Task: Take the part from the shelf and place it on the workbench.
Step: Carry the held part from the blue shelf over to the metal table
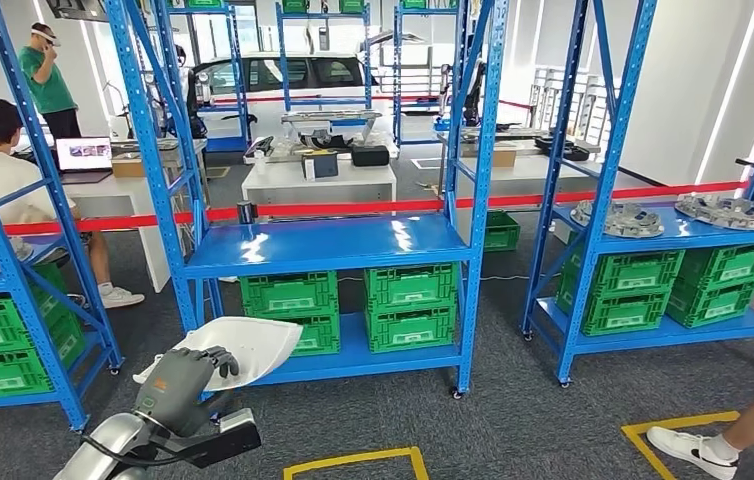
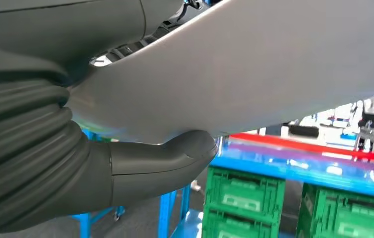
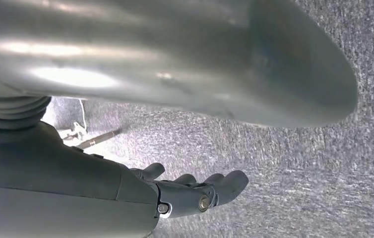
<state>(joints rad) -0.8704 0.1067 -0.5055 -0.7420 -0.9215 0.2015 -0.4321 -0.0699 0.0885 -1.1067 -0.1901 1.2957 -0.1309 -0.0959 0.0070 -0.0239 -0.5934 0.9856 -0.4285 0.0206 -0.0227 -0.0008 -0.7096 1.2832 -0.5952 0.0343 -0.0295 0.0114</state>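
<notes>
Blue shelves (image 1: 328, 245) stacked with green crates (image 1: 410, 305) line the grey carpet ahead. The left hand (image 1: 191, 375) grips a pale curved part (image 1: 243, 345) by its near edge, thumb beneath, its length running up and away from the fingers toward the shelves. The right hand (image 3: 195, 191) hangs low over the carpet, fingers loosely apart, holding nothing.

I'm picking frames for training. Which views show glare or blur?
Head view: sharp, with ceiling-light glare on the blue shelf. Left wrist view: the white part is close and soft. Right wrist view: the carpet is smeared, with a highlight on the silver arm.
</notes>
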